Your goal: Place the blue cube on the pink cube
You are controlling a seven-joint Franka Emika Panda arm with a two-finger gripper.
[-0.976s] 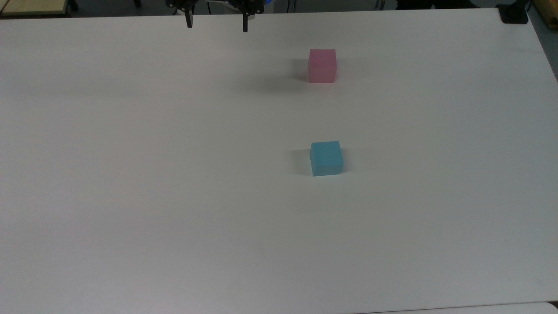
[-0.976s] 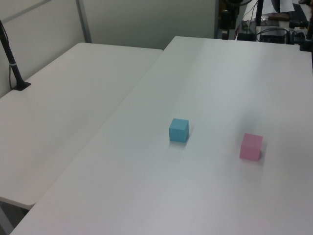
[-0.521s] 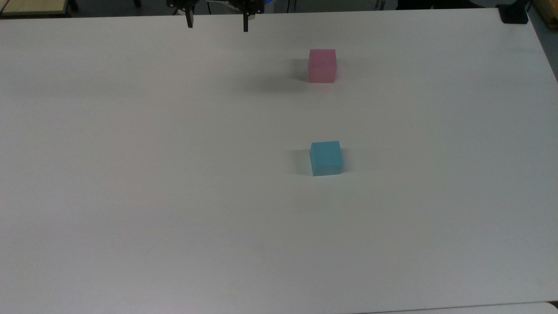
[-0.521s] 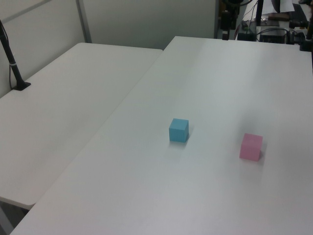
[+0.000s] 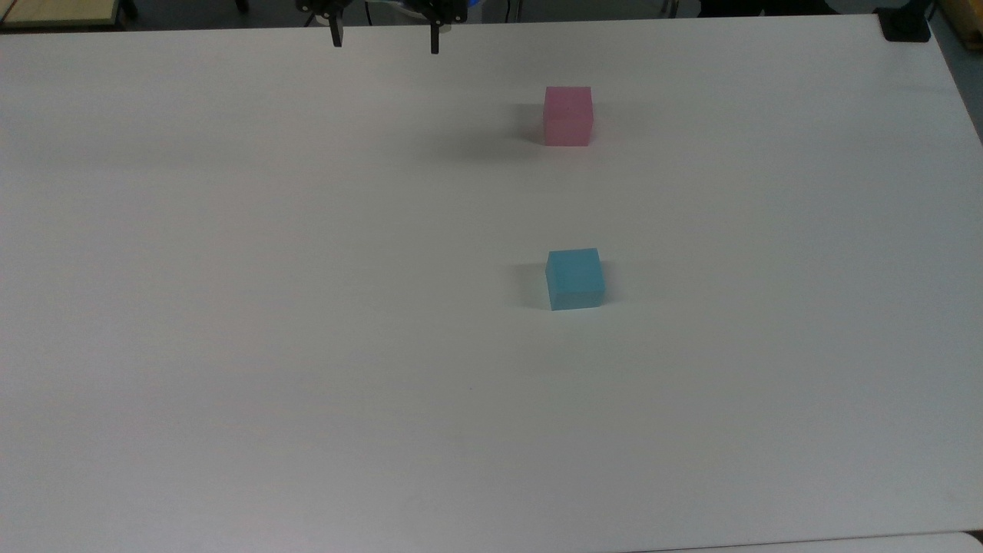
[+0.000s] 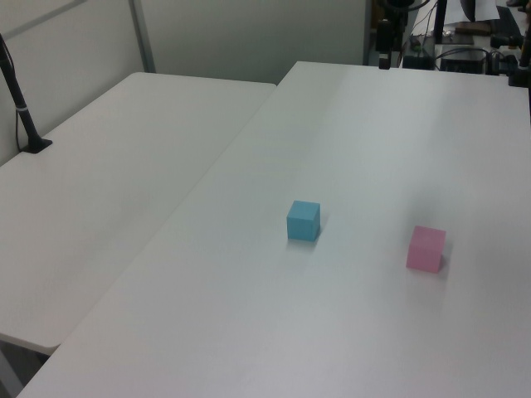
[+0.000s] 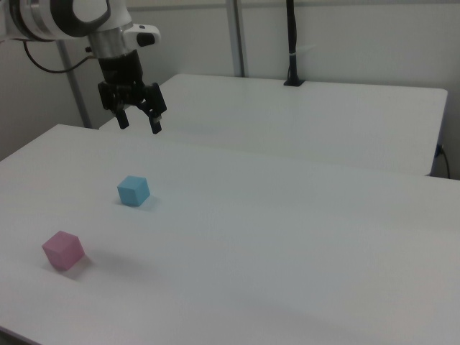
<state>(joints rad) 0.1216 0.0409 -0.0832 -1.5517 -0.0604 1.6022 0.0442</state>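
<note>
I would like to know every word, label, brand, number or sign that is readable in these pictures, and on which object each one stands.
None: no readable text.
Small light blue matte cube: plain faces, no writing.
Small pale pink matte cube: plain faces, no writing.
White table: no marks or labels.
Black end effector and the white arm above it: no readable label or brand.

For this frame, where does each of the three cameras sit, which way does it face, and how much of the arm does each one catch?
Top view: high above the table, looking down; blue cube below pink cube; open gripper at the top edge.
Left view: raised, at one table corner, looking across it; blue cube sits left of pink cube.
Right view: raised, opposite side; arm and gripper above the blue cube, pink cube nearer.
All views share both cubes, apart on the table.
</note>
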